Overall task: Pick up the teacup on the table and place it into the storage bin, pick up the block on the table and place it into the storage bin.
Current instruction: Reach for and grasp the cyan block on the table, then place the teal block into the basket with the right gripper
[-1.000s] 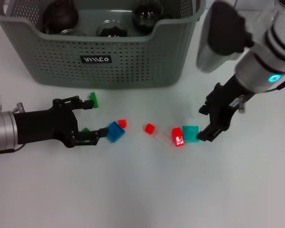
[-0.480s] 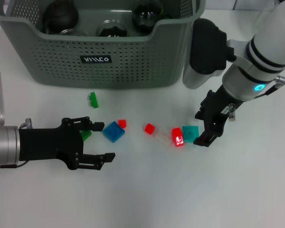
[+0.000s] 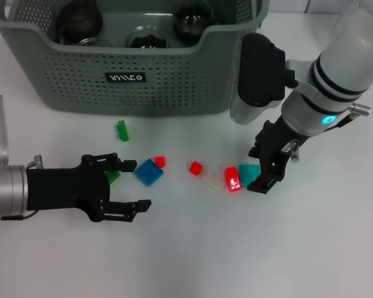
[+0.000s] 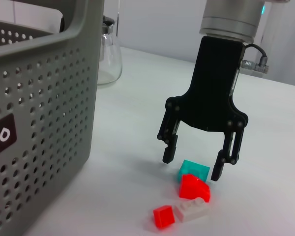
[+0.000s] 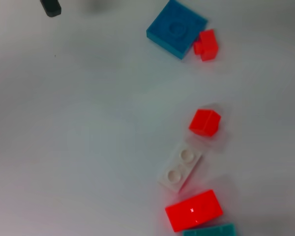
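Right end effector (image 3: pixel 262 166) hangs open and empty over the teal block (image 3: pixel 249 175) on the desk (image 3: pixel 236 248); fingers should be lowered astride it before closing, clear of the touching red block (image 3: pixel 232 179); left end effector (image 3: pixel 128 185) sits open, empty, idle.

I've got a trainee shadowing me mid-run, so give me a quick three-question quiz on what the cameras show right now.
1. True or false: the right hand is closed on the teal block.
2. Which block lies nearest the left hand? A) blue block B) white block C) teal block
3. Fill in: the dark teapots sit inside the ______.

Key
1. False: its fingers are spread, poised over the teal block.
2. A.
3. Storage bin.
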Robot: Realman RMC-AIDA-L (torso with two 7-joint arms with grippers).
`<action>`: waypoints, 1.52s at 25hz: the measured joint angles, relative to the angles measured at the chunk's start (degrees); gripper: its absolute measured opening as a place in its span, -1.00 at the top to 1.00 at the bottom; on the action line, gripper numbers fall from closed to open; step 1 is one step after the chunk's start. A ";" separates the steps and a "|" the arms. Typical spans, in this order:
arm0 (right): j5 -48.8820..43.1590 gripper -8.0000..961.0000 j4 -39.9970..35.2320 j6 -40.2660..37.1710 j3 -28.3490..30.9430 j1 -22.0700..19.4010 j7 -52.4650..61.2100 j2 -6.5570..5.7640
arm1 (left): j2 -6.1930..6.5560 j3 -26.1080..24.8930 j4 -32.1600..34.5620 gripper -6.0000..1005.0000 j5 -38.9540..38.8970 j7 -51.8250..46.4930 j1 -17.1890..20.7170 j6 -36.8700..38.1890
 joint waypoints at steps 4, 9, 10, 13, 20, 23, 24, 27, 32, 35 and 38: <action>0.64 -0.58 0.41 0.42 -0.03 0.08 0.14 0.06 | -0.03 -0.06 0.00 -0.71 0.00 0.00 -0.06 -0.03; 0.90 -0.53 1.33 1.01 -0.74 0.29 0.52 0.08 | 0.00 -0.17 0.00 -0.71 0.00 0.00 -0.08 -0.15; 0.91 -0.52 1.51 1.16 -1.17 0.37 0.80 0.08 | 0.02 -0.18 0.00 -0.71 0.00 0.00 -0.08 -0.21; 0.93 -0.49 1.02 1.35 -2.53 0.43 2.20 0.09 | 0.04 -0.27 0.00 -0.71 -0.01 0.00 0.06 -0.54; 0.63 0.02 -4.59 -3.68 -1.29 -0.77 4.96 -0.58 | 0.12 -0.34 0.00 -0.71 -0.07 0.00 0.30 -0.61; -0.73 0.08 -11.12 -12.27 2.96 -2.22 5.90 -0.83 | 0.20 -0.38 0.00 -0.71 -0.11 0.00 0.35 -0.64; -1.16 0.10 -13.36 -14.67 4.57 -2.63 6.11 -0.87 | 0.22 -0.39 -0.01 -0.71 -0.11 0.00 0.39 -0.67; -1.16 0.10 -23.71 -24.81 12.11 -3.59 6.77 -0.82 | 0.23 -0.39 0.00 -0.71 -0.11 0.00 0.53 -0.70; 10.20 0.10 -35.71 -30.74 23.19 -2.05 6.84 -0.74 | 0.19 -0.48 0.00 -0.71 -0.12 0.18 0.53 -0.77; 18.12 0.10 -34.40 -28.12 29.78 0.86 6.35 -1.00 | 0.26 -0.48 0.00 -0.71 -0.11 0.19 0.35 -0.78; 19.99 0.10 -29.67 -21.86 32.34 4.42 5.92 -1.62 | 0.38 -0.47 0.00 -0.71 -0.10 0.18 0.10 -0.76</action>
